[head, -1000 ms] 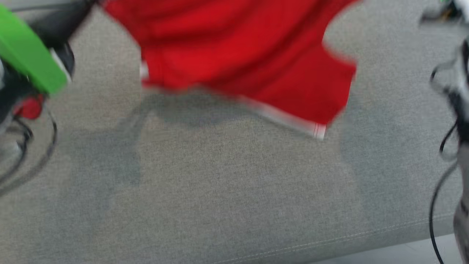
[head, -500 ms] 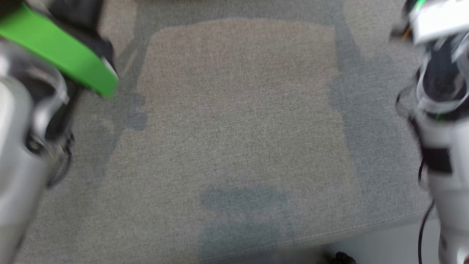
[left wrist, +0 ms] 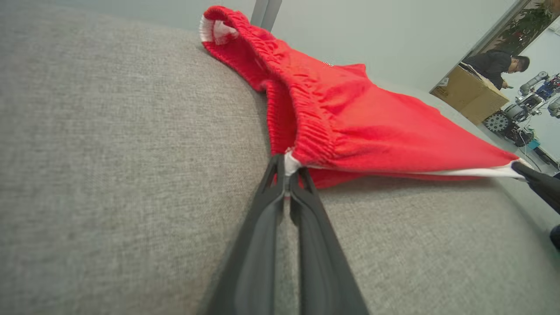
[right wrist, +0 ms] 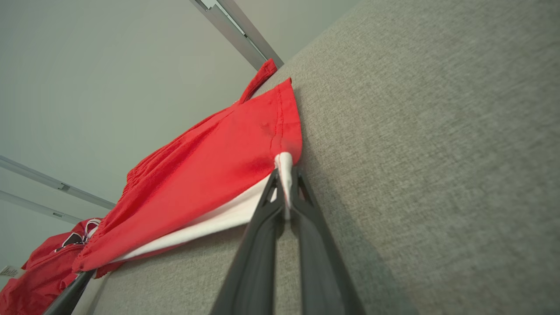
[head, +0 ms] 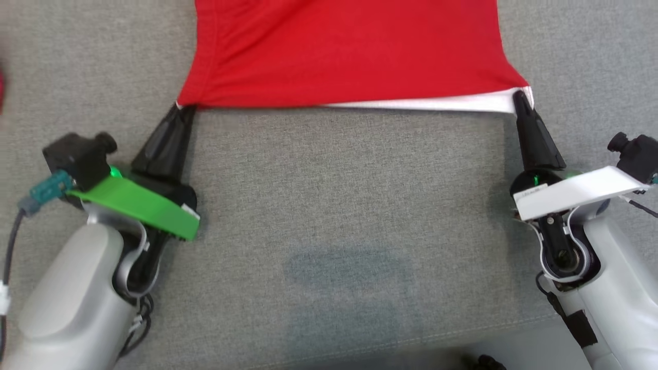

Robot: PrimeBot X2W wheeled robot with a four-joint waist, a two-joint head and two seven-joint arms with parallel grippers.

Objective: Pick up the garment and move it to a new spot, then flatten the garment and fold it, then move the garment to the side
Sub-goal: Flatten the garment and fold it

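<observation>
1. Well to the left lies a second red garment with a dark print [right wrist: 43, 262]. Keep the work apart from it, so that the two cloths do not tangle.
2. The left claw [head: 183, 109] has its two long dark fingers pinched together on the near-left corner of the red soft-cloth garment [head: 349, 51], right at the end of the gathered elastic waistband [left wrist: 315, 127]. Elastic bunches and can creep out of a shallow pinch, so hold this grip firm.
3. The garment lies on the grey woven-fabric bench [head: 349, 205], reaching from the claws toward the far side. Its near edge runs taut and straight between them. This looks like the flattening step, and it is not finished, for the far waistband end sits rumpled and raised.
4. Draw both claws toward the near side at one pace and low over the bench. Keep the edge stretched so that the cloth drags smooth, and do not lift it, as lifting would let it sag and fold.
5. The right claw [head: 519, 98] is clamped on the near-right corner, on the white hem band [head: 437, 104]. Match its height to the left claw before letting go.
</observation>
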